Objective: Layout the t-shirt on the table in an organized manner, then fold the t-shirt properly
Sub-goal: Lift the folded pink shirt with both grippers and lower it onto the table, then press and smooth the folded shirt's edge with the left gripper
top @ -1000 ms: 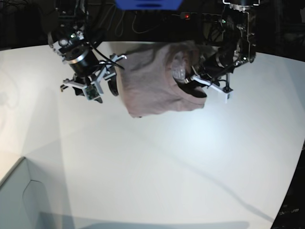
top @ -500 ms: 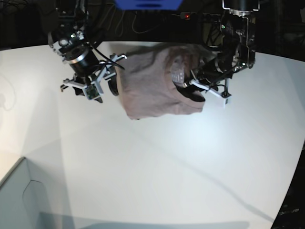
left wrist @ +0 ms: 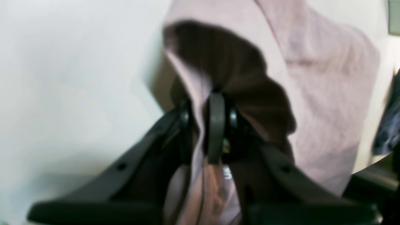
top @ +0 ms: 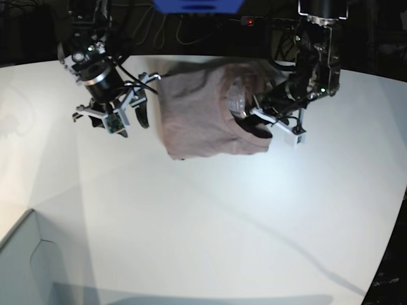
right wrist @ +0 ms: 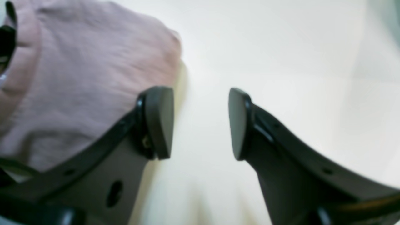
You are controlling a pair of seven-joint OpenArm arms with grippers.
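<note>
The mauve t-shirt (top: pixel 197 111) lies bunched at the far middle of the white table (top: pixel 210 216). My left gripper (top: pixel 257 124) is at the shirt's right side. In the left wrist view, this gripper (left wrist: pixel 203 125) is shut on a fold of the t-shirt (left wrist: pixel 318 93), with cloth pinched between the pads. My right gripper (top: pixel 130 122) hovers just left of the shirt's left edge. In the right wrist view, the right gripper (right wrist: pixel 200 122) is open with only bare table (right wrist: pixel 281 47) between its fingers, and the t-shirt (right wrist: pixel 78 72) lies to one side.
A pale grey box corner (top: pixel 28 267) sits at the near left of the table. The table's curved edge (top: pixel 391 241) runs down the right side. A blue object (top: pixel 197 5) and dark cables stand behind the far edge.
The right gripper has drifted a little left, away from the shirt's edge. The left gripper has shifted slightly down and left with the cloth, and the shirt has moved with it.
</note>
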